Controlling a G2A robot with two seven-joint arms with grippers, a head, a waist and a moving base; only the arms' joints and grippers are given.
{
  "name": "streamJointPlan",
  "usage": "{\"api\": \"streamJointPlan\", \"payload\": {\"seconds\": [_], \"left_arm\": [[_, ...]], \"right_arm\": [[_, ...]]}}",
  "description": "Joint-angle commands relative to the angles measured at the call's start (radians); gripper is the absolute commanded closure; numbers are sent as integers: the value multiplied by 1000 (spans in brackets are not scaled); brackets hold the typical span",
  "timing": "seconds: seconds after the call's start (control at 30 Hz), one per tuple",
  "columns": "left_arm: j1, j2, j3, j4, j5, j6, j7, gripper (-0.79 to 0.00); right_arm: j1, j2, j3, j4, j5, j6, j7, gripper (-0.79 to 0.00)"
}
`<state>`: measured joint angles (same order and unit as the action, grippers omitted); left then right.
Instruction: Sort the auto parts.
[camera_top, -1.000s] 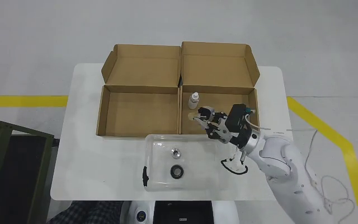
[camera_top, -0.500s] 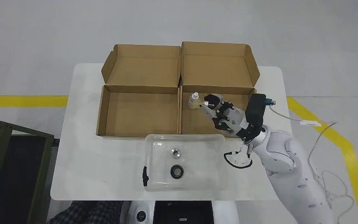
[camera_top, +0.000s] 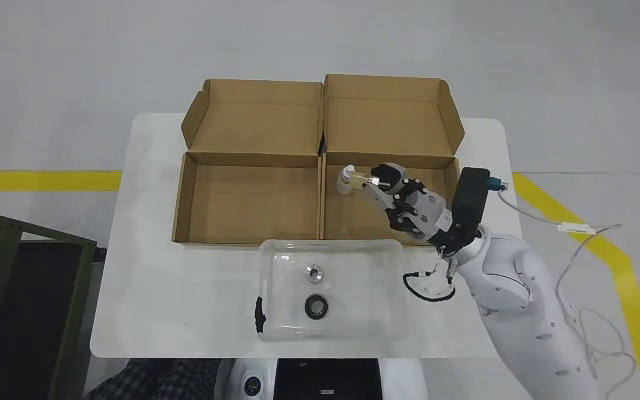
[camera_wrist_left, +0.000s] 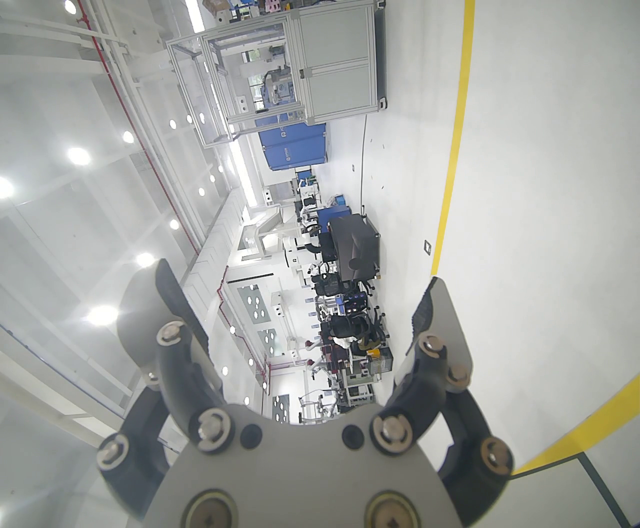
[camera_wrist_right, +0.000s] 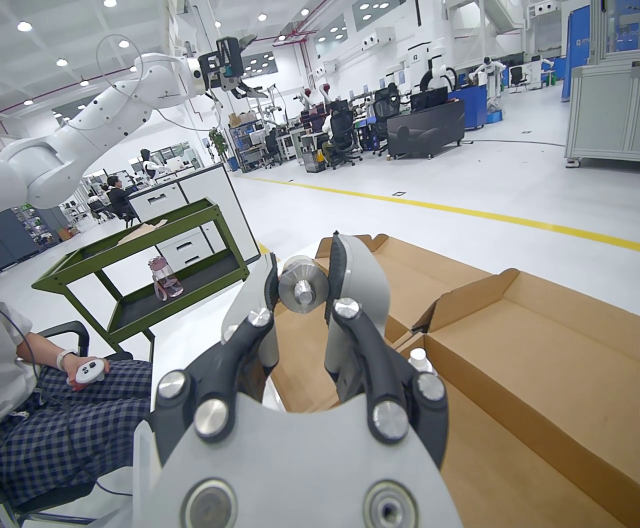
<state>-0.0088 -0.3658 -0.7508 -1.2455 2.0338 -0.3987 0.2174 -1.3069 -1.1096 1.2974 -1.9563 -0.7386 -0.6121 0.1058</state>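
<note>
White worktop (camera_top: 150, 300) carries the right box (camera_top: 345, 222); the right claw (camera_wrist_right: 302, 280), clamped on a metal part (camera_wrist_right: 299, 295), should lower well inside it, clear of the bottle (camera_top: 345, 180), before letting go

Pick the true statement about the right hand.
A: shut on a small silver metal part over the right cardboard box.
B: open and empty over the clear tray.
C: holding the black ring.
A: the right hand is clamped on a small silver part, above the right cardboard box.
</note>
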Motion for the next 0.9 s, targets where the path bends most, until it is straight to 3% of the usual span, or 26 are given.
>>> {"api": "streamJointPlan", "payload": {"seconds": [0.0, 0.33, 0.87], "left_arm": [[0, 0, 0, 0, 0, 0, 0, -785], [0, 0, 0, 0, 0, 0, 0, -785], [0, 0, 0, 0, 0, 0, 0, -785]], "right_arm": [[-2, 0, 2, -1, -6, 0, 0, 0], [-3, 3, 6, 6, -70, -11, 50, 0], [-36, 17, 65, 10, -332, 134, 219, 0]]}}
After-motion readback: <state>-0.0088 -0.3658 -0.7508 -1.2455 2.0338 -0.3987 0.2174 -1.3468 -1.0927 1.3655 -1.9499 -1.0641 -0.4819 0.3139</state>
